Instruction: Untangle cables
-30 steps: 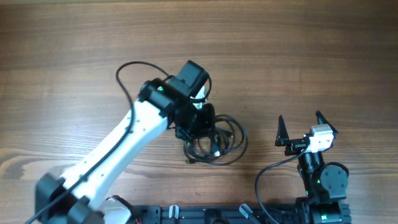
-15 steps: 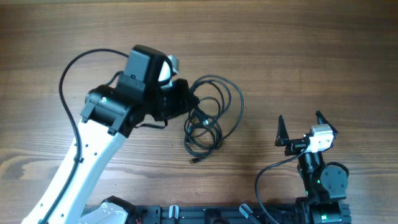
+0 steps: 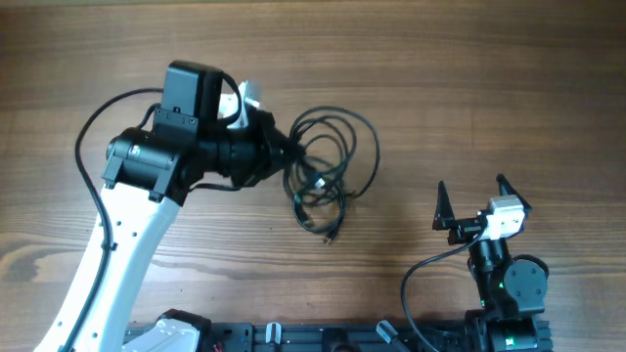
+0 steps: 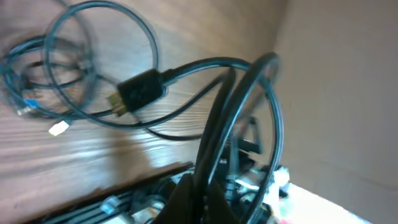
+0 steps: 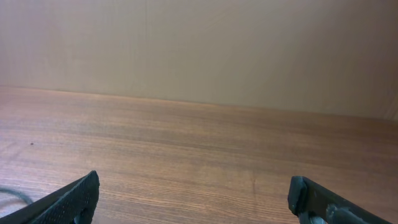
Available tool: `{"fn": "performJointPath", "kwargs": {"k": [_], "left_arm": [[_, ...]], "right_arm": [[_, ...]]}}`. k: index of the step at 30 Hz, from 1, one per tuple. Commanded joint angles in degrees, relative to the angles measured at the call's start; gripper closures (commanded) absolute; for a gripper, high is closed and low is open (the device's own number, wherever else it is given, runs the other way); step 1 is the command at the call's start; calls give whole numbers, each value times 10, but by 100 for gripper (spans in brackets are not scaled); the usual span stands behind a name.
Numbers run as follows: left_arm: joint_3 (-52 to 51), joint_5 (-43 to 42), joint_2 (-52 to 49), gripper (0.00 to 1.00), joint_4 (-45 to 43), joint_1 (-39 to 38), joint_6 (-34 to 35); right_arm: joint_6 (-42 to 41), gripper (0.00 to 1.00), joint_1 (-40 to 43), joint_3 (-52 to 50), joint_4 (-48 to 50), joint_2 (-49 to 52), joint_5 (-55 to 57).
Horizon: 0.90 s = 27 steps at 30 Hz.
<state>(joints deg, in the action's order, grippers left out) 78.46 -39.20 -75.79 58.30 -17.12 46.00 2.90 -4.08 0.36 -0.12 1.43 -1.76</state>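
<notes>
left gripper (image 3: 286,158) has swung from lower centre of the overhead frame to left of centre over the last second. The cables (image 3: 333,171) have come with it. The bundle was lower and tight under the gripper; now it's dragged up and fanned out just right of it. So the grip is holding. The gripper reads as pinched on a strand at the bundle's left edge, though the fingertips are lost in black from overhead and blurred in the wrist view.

What it means for the task: the pull has loosened the clump but separated nothing, and the loops still overlap. My read is that this is early in the untangle. One cord needs drawing clear while the rest stays put, and nothing pins the rest right now.

right gripper (image 3: 471,188) hasn't moved. It's parked lower right, spread wide, nothing between the fingers, well apart from the cables. Its wrist view shows only bare surface (image 5: 199,149).

Cables now:
- Centre of the overhead frame, hanging in the air from the left gripper.
- Thin black cords, with round loops stacked to the upper right and tighter crossings to the lower left.
- One plug end (image 3: 330,237) trails at the bottom.
- In the left wrist view: a blocky black plug (image 4: 140,93) mid-frame, a small white tip (image 4: 59,129) at left, and overlapping coils upper left.
- Can't tell how many cords there are.
</notes>
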Motion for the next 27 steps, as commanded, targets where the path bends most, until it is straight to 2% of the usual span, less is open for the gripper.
{"fn": "performJointPath", "kwargs": {"k": [1,5,7,8,10,15,17,20,22,26,27], "left_arm": [[12,144,12,96,86,-6,8],[12,105,12,96,97,-26,8],[12,90,12,92,97,-37,8],[12,93,12,96,95,-42,8],[12,107,12,96,96,-55,8],[12,2,13,96,71,-62,-20],[12,13,14,96,64,-61,-21],[12,107,14,96,80,-61,-20],[12,140,14,96,100,-61,-20],[12,57,16,90,91,-61,-21],[12,58,16,93,85,-61,-21]], "right_arm": [[1,0,3,-1,2,-1,-9],[1,0,3,-1,2,-1,-9],[1,0,3,-1,2,-1,-9],[1,0,3,-1,2,-1,-9],[1,0,3,-1,2,-1,-9],[1,0,3,-1,2,-1,-8],[1,0,3,-1,2,-1,-9],[1,0,3,-1,2,-1,-9],[1,0,3,-1,2,-1,-9],[1,0,3,-1,2,-1,-9],[1,0,3,-1,2,-1,-9]]}}
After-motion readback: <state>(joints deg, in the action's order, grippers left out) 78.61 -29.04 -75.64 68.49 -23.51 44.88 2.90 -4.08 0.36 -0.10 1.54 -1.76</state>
